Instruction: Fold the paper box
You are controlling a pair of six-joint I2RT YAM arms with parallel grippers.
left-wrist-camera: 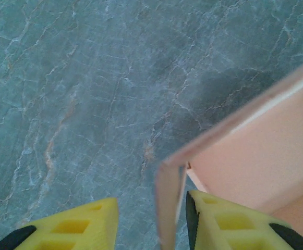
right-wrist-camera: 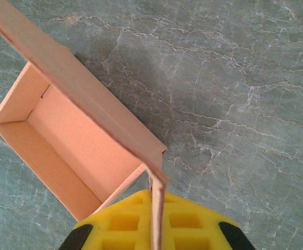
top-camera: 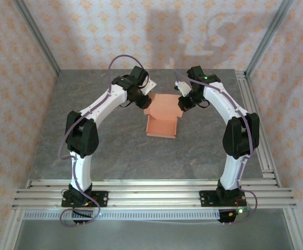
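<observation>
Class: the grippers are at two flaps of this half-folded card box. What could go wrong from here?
The left gripper stands open around a thin flap: closing off-centre may crease it. The right gripper looks shut on a corner flap: pulling might tear it or drag the paper box across the table.

Bright, even light; soft shadows on the wallpapered wall point(top-camera: 193, 28) at 12 o'clock; paper box point(left-wrist-camera: 255, 151) edge seems blurred.
</observation>
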